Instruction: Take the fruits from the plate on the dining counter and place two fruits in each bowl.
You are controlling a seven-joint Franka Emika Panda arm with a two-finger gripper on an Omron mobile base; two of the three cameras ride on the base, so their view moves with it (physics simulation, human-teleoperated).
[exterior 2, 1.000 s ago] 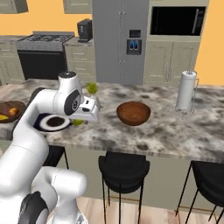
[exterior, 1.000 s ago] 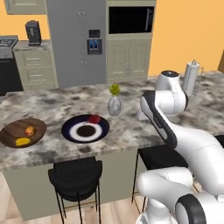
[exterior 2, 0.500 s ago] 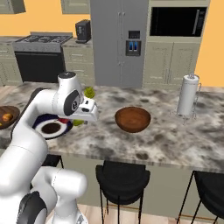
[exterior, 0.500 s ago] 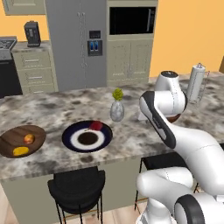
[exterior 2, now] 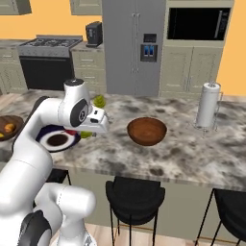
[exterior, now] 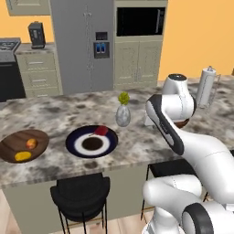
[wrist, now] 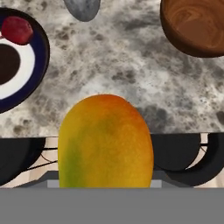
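The two-finger gripper point(wrist: 105, 186) is clamped on an oblong yellow-green and orange fruit point(wrist: 106, 142), held above the mottled marble dining counter point(wrist: 118, 78). The empty dark brown wooden bowl point(wrist: 194, 26) lies ahead and to the right of the hand; the dark blue plate point(wrist: 37, 65), with a red fruit point(wrist: 16, 29), sits on the opposite side

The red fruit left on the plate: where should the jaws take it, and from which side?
Grip the red fruit across its rounded middle, coming straight down from above. It lies low near the plate rim, apart from other fruit, so a side approach would probably catch the rim. The vase stands just beyond the plate; stay clear of it.
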